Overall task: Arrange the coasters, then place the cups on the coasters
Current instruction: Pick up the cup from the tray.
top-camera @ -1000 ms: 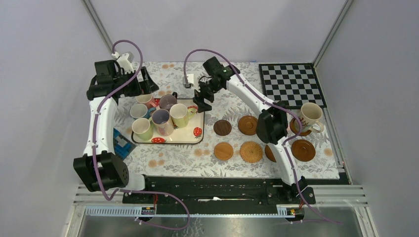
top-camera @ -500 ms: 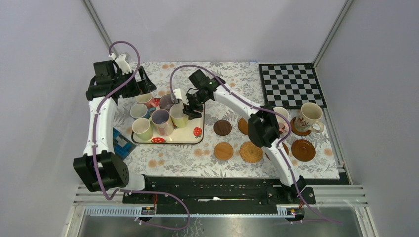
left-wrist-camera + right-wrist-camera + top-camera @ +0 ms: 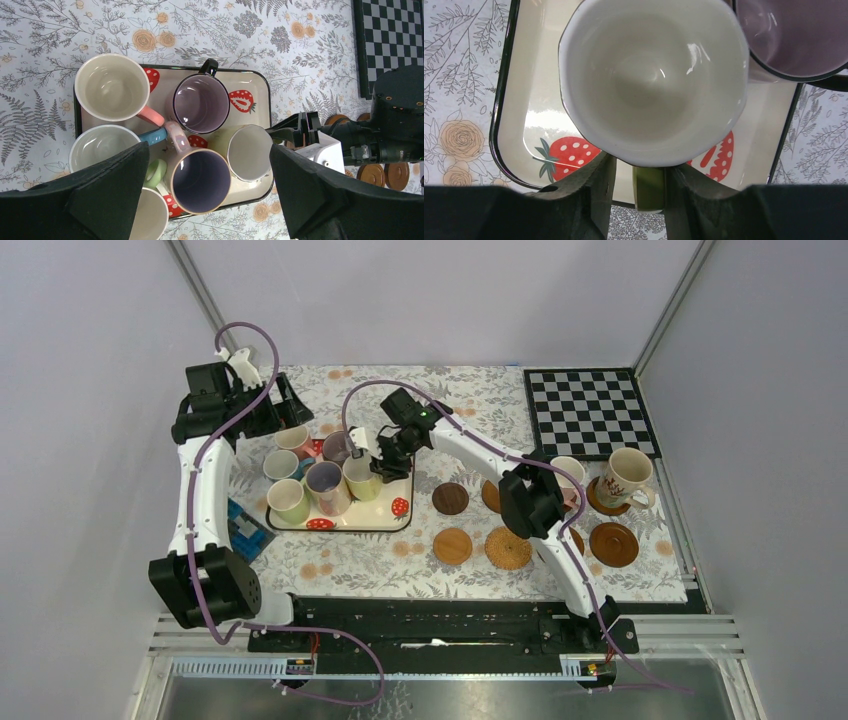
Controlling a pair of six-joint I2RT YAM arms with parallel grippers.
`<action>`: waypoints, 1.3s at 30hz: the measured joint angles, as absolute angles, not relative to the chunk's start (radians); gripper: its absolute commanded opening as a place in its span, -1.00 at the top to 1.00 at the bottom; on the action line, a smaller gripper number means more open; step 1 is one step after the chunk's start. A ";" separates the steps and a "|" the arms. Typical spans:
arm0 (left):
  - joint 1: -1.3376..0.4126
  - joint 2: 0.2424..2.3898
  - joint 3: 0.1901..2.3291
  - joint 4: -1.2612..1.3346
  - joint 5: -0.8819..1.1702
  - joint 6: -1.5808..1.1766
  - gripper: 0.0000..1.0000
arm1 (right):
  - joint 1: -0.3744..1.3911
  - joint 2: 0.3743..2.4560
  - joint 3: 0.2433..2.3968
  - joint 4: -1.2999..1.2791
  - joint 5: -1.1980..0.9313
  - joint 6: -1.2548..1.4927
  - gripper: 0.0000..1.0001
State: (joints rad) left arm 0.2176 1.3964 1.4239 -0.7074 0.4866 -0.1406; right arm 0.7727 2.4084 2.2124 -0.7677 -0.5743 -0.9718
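Note:
Several cups crowd the strawberry tray [image 3: 340,527]. My right gripper [image 3: 385,465] is down at the tray's right side, its jaws straddling the green handle [image 3: 650,189] of a pale yellow-green cup [image 3: 651,80]; one finger touches the handle and a gap shows beside the other finger [image 3: 596,190]. My left gripper [image 3: 208,160] hangs wide open above the cups, over a lilac-lined cup [image 3: 200,180], holding nothing. Brown coasters [image 3: 450,498] lie right of the tray, one of them woven [image 3: 509,547]. A patterned cream cup [image 3: 628,475] stands on a coaster at the right.
A checkerboard mat [image 3: 590,410] lies at the back right. A white cup [image 3: 568,472] shows behind the right arm's elbow. A blue object [image 3: 245,530] sits left of the tray under the left arm. The frame walls close in on both sides.
My right gripper has swung left from the tray's far right corner down to the yellow-green cup, and its jaws have narrowed around the handle. The left arm has barely shifted.

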 measured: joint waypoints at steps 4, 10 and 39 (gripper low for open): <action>0.221 1.399 1.424 -0.705 0.491 -0.141 -0.98 | 0.774 2.408 2.189 -0.759 -0.566 -0.968 0.26; 0.225 1.415 1.414 -0.691 0.500 -0.142 -0.98 | 0.776 2.408 2.179 -0.746 -0.557 -0.912 0.60; 0.229 1.427 1.309 -0.525 0.556 -0.223 -0.98 | 0.720 1.915 1.479 -0.248 -0.335 -0.348 1.00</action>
